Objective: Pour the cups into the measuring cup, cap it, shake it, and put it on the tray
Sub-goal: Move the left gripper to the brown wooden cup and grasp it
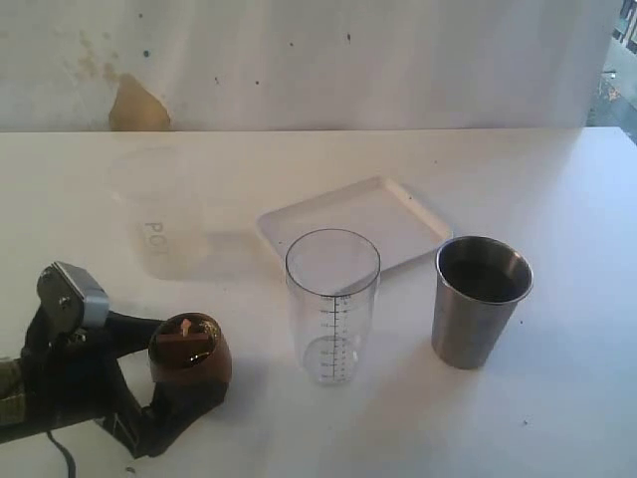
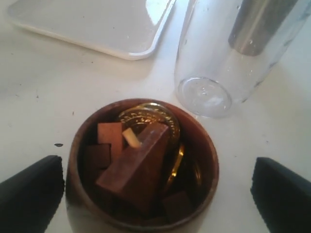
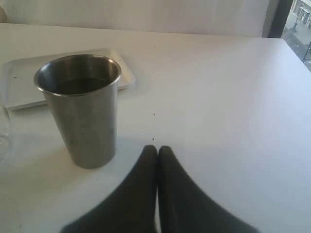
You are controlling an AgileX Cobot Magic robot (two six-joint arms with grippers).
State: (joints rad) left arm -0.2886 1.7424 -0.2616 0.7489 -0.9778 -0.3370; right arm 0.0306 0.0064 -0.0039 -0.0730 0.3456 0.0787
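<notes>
At the near left of the table (image 1: 557, 199), the left gripper (image 2: 156, 189) is spread wide with the wood cup (image 1: 191, 351) between its fingers (image 2: 29, 196). One finger lies just beside the cup's wall and the other stands clear of it, so nothing is clamped. The cup holds brown blocks (image 2: 138, 167) and gold discs (image 2: 148, 116). Behind it, well apart, stands a frosted cup (image 1: 159, 214). The tray (image 1: 353, 221) lies flat farther back, near the middle. Just in front of the tray, the measuring cup (image 1: 332, 304) stands upright with its mouth open. To its right, near but apart, the tumbler (image 1: 482, 301) stands upright; what is inside is too dark to tell. The right gripper (image 3: 157, 150) has its fingers pressed together on nothing, pointing at the table just beside the tumbler.
</notes>
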